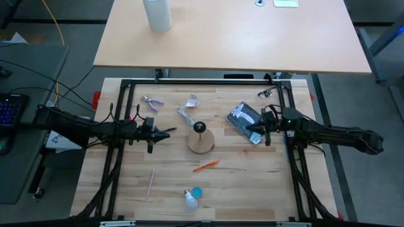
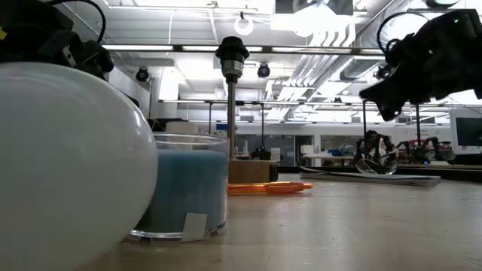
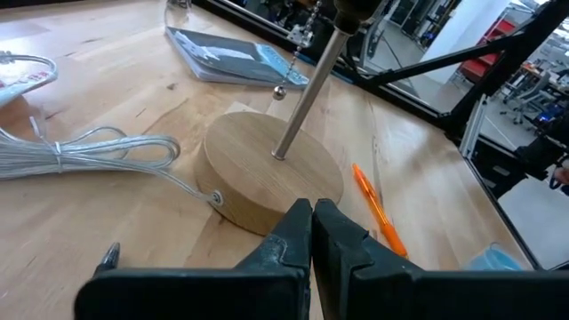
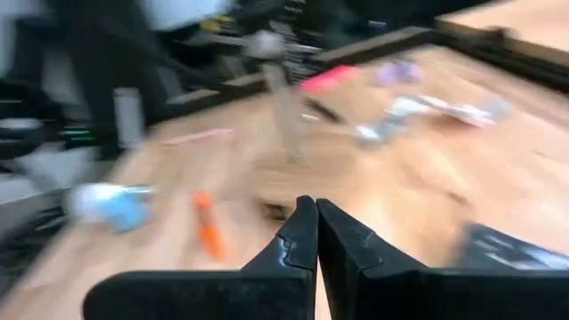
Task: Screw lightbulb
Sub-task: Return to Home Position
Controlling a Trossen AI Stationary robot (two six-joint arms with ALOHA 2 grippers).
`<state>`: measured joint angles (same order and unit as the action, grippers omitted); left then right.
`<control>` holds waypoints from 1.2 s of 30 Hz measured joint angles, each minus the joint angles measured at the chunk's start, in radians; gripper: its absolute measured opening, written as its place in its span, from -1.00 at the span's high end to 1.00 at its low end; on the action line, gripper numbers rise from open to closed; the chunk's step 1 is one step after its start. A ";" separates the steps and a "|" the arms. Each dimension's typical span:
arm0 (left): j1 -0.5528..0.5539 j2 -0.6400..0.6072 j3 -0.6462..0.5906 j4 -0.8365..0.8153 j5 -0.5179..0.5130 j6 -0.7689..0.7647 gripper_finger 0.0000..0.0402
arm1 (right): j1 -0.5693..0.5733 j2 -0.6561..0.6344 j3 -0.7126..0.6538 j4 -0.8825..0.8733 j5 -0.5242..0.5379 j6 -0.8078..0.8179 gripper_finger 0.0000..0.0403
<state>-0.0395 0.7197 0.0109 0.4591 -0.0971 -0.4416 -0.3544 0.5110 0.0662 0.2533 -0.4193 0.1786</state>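
Closest to the low camera I see the lightbulb (image 2: 68, 165) lying on the tabletop (image 1: 252, 183), filling the left of that frame. From above it sits at bottom centre, right beside a blue cap (image 1: 197, 192). Beyond them lies an orange pen (image 1: 206, 166), then the lamp's round wooden base (image 1: 201, 142) at frame centre, with its upright stem and socket (image 2: 232, 53). The bulb is well apart from the lamp. My left claw (image 1: 170, 131) hovers just left of the base, fingers pressed together on nothing. My right claw (image 1: 249, 130) hangs right of the base over a grey packet (image 1: 238, 115), fingers likewise together and empty. Farthest, at the top of the frame, a white cylinder (image 1: 157, 14) stands on a second tabletop.
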 joint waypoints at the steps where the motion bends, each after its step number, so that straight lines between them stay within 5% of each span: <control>1: 0.000 0.000 0.000 0.000 0.000 0.000 1.00 | 0.012 0.000 0.000 -0.019 0.060 -0.001 1.00; 13: 0.000 0.000 0.000 0.000 0.000 0.000 1.00 | 0.178 0.000 0.000 -0.106 0.357 -0.096 1.00; 18: 0.000 0.000 0.000 0.001 0.000 0.000 1.00 | 0.178 0.000 0.000 -0.147 0.390 -0.161 1.00; 30: -0.001 -0.011 0.000 -0.016 0.000 0.000 1.00 | 0.178 0.000 0.000 -0.197 0.370 0.314 1.00; 36: -0.001 -0.218 0.000 -0.169 0.000 -0.001 1.00 | 0.201 -0.145 0.001 -0.312 0.360 0.339 1.00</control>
<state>-0.0402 0.5016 0.0113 0.2901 -0.0967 -0.4429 -0.1535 0.3659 0.0673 -0.0583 -0.0589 0.5179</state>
